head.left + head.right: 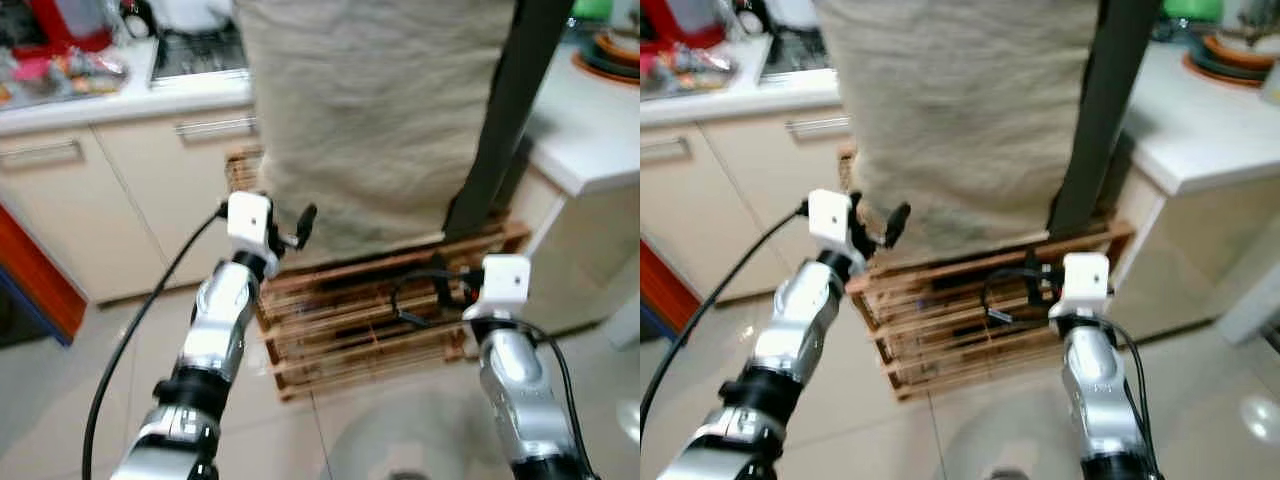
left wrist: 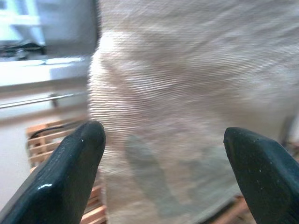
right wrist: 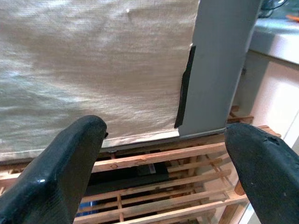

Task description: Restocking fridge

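Both the left gripper [image 2: 161,154] and right gripper [image 3: 166,158] were held wide open and empty before the cloth-draped fridge [image 1: 370,120]; restocking was judged unstarted.

A fridge [image 1: 380,120] stood upright straight ahead, most of its front draped in a beige woven cloth [image 3: 93,65] hanging down to its base. A dark vertical strip [image 1: 505,110] ran along its right side, beside a bare grey panel [image 3: 219,70]. It rested on a slatted wooden pallet [image 1: 360,320] that jutted out toward the near side.
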